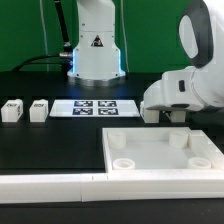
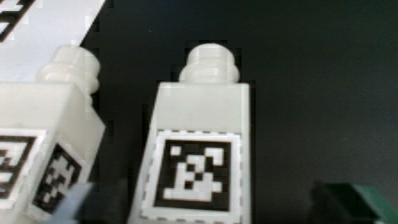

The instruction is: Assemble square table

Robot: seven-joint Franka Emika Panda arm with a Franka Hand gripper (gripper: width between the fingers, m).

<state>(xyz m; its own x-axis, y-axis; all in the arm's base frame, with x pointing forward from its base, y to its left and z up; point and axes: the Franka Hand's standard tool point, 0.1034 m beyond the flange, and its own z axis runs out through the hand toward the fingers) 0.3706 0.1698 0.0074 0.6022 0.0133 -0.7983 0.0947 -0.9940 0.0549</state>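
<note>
The square table top (image 1: 160, 152), a white tray with a raised rim and round corner sockets, lies at the front right. Two white tagged leg blocks (image 1: 12, 110) (image 1: 38, 110) stand at the exterior view's left. My gripper (image 1: 168, 117) hangs low just behind the top's far edge. In the wrist view it (image 2: 196, 212) is open over a third leg block (image 2: 199, 140), which lies flat, tag up. One dark fingertip (image 2: 349, 204) shows beside it, apart from it. A fourth leg block (image 2: 45, 130) lies alongside. The other fingertip shows at the lower left.
The marker board (image 1: 93, 107) lies flat behind the middle of the table. A long white bar-shaped wall (image 1: 90, 190) runs along the front edge. The robot base (image 1: 97, 45) stands at the back.
</note>
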